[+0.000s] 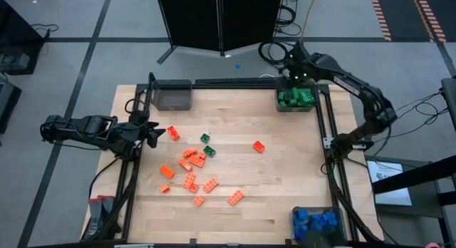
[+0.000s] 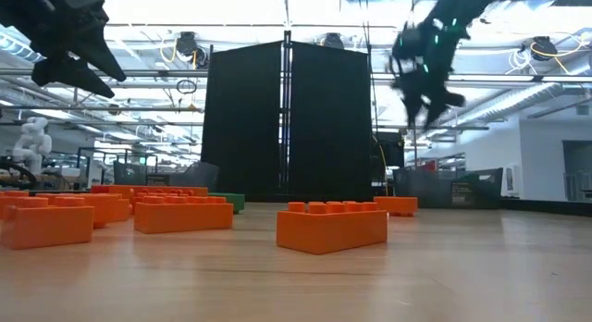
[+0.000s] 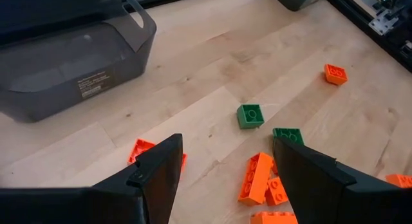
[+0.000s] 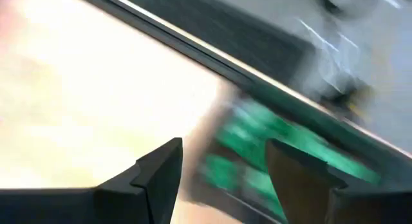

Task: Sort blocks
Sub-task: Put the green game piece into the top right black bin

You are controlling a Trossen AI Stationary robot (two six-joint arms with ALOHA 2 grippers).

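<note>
The main risk lies in the crowded cluster of orange blocks (image 1: 194, 169) near table centre, toward seven o'clock. Two green blocks (image 1: 207, 144) sit at the cluster's twelve o'clock edge, one just beside an orange piece. Fingers descending there could, in my judgement, nudge a neighbour or lift two colours at once, spoiling the sort. A lone orange block (image 1: 258, 145) lies well apart at three o'clock of the cluster and looks the easier pick.

The right gripper (image 1: 295, 71) hangs over the bin of green blocks (image 1: 295, 97) at the table's one o'clock corner. Its fingers stand apart with nothing between them. The left gripper (image 1: 152, 133) waits at the nine o'clock edge, fingers spread wide and empty, touching nothing, aimed toward the cluster. A bin with blue blocks (image 1: 316, 223) sits at five o'clock; an empty grey bin (image 1: 173, 96) at eleven o'clock.
</note>
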